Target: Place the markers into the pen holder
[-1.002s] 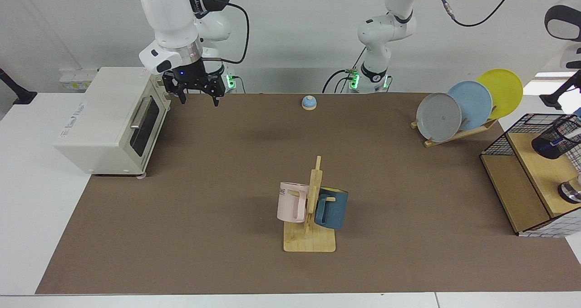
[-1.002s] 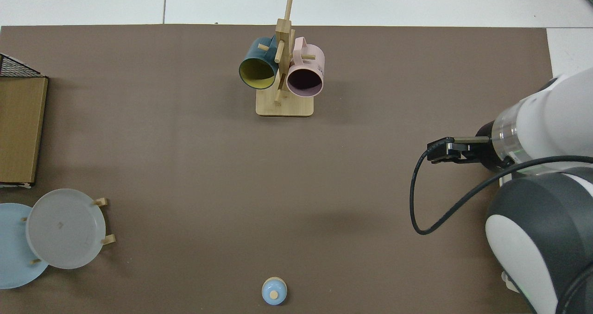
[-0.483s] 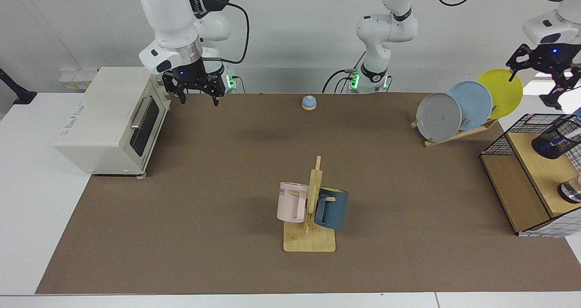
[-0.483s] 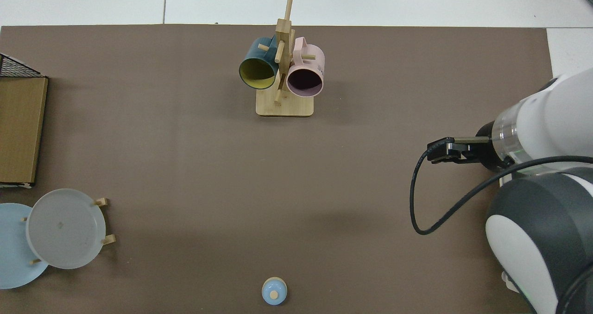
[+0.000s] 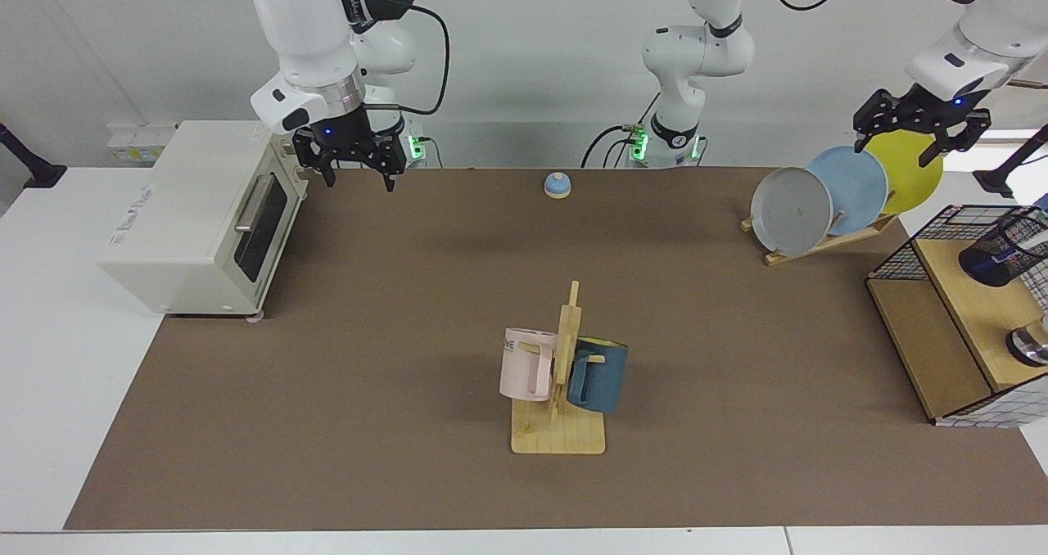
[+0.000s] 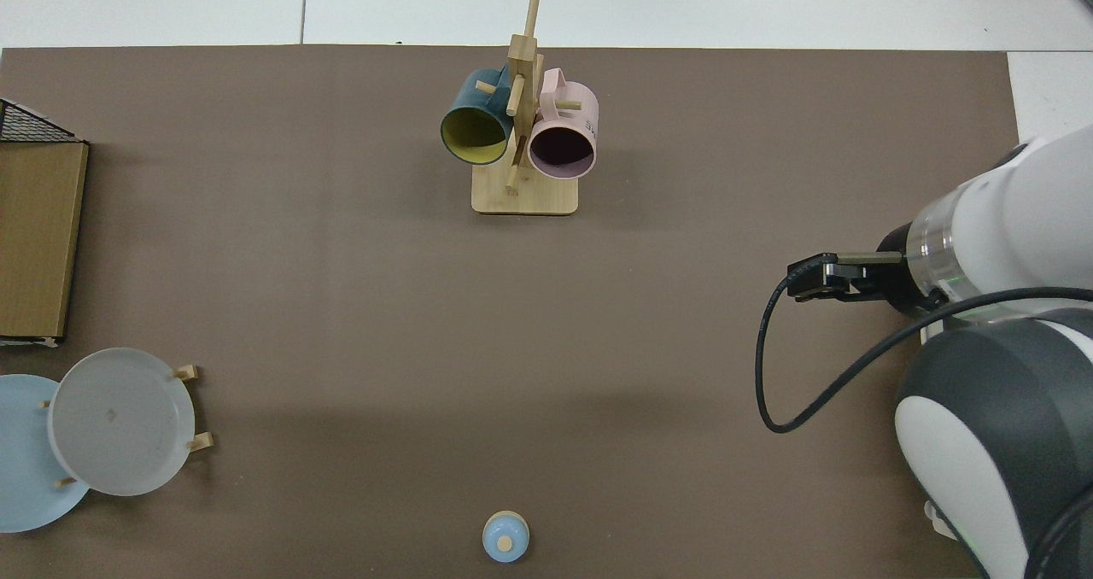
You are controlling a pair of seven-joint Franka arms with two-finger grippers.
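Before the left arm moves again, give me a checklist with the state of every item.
1. Left pincer open and empty: ok. It hangs in the air in front of the yellow plate.
2. Right pincer out of the way: ok. That arm waits, open and empty, beside the toaster oven.
3. Pen holder upright: ok. It stands upright on the wooden shelf inside the wire basket, at the picture's edge.
4. Marker found: cannot tell. A white and blue piece shows through the mesh; no other is in view.
5. Room between the left pincer and the yellow plate: cannot tell from this view.
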